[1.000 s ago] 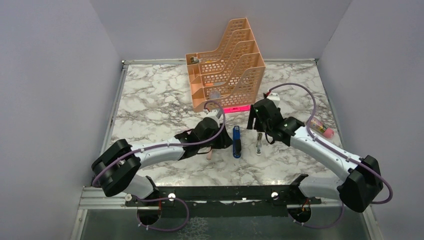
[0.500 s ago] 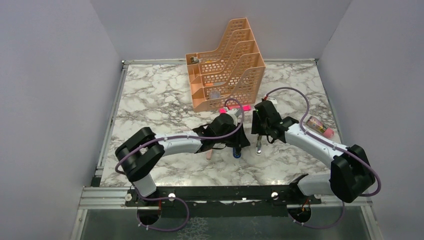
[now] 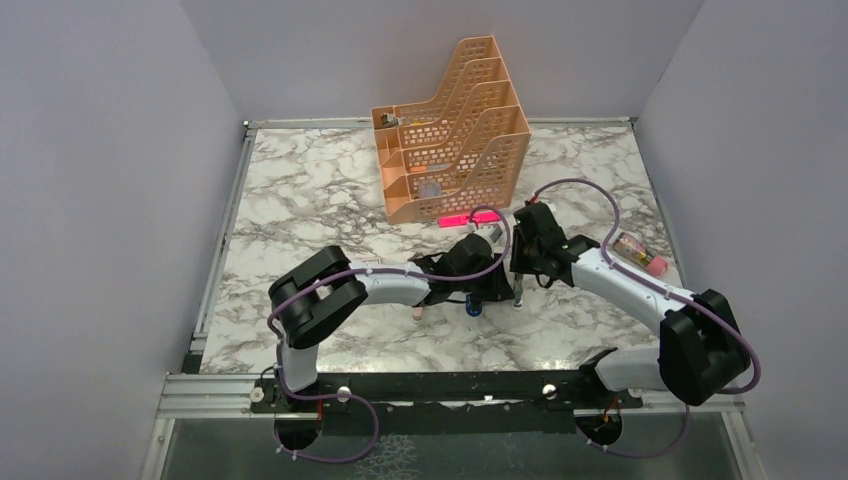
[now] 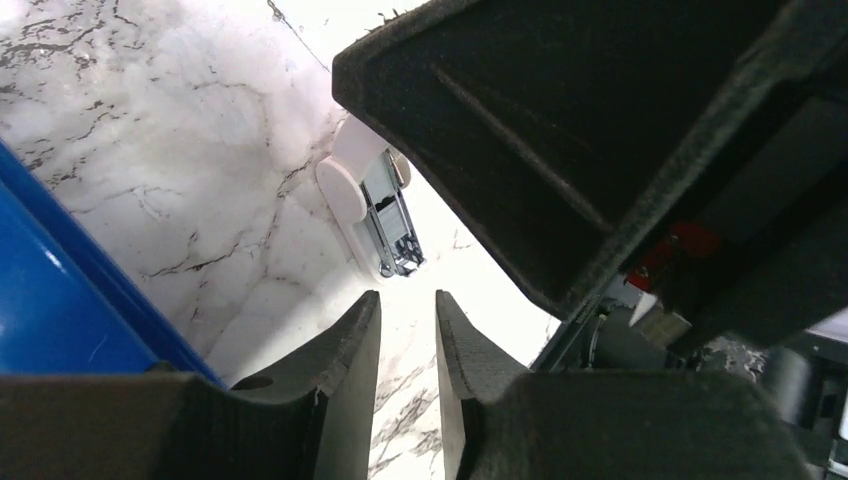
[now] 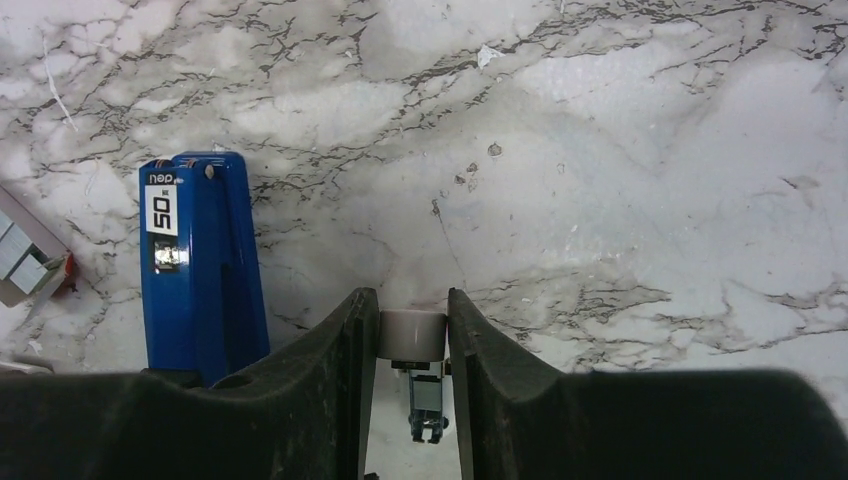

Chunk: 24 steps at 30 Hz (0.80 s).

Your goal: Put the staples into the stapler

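Observation:
The blue stapler lies flat on the marble table; only its near end shows under my left arm in the top view. My right gripper is shut on a small white capsule-like piece with a metal part hanging below it, just right of the stapler. My left gripper hovers low between the stapler and that white piece, its jaws a narrow gap apart with only table between them. A white and grey-blue box with a red edge, apparently the staples, lies left of the stapler.
An orange file organizer stands at the back centre, with a flat bright-pink bar at its foot. A peach-pink oblong piece lies left of the stapler. A small pink-capped item rests near the right wall.
My left arm has swung right over the stapler and its jaws have narrowed. My right gripper has come down and closed on the white capsule-like piece.

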Available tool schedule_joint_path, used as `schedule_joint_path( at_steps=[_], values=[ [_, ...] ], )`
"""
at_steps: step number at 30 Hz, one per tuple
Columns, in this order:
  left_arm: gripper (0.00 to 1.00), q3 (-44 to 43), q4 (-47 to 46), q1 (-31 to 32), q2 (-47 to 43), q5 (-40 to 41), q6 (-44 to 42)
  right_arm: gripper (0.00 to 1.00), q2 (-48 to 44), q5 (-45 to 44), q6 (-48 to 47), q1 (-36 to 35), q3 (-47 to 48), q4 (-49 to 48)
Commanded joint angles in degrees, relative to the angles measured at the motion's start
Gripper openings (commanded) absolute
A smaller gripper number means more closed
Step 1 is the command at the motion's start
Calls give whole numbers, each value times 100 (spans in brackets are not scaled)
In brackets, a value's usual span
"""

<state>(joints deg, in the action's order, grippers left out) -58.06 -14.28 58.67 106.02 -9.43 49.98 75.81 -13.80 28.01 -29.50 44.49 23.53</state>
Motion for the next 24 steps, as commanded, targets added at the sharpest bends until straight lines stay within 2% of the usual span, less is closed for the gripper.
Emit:
schedule_joint_path(
  at_steps=[1, 7, 13, 21, 24],
  values=[
    [27, -174, 310, 120, 307, 435, 5, 35, -133, 100, 92, 33, -85, 17],
    [25, -417, 640, 254, 631, 633, -4, 33, -288, -61, 205, 40, -107, 105],
    [15, -364, 849, 294, 560, 1125, 17, 32, -372, -115, 284, 40, -133, 112],
    [14, -494, 742, 294, 728, 1030, -33, 32, -319, -40, 293, 40, -142, 65],
    [7, -552, 769, 294, 809, 1073, -56, 32, -334, -26, 295, 40, -138, 91]
  ],
)
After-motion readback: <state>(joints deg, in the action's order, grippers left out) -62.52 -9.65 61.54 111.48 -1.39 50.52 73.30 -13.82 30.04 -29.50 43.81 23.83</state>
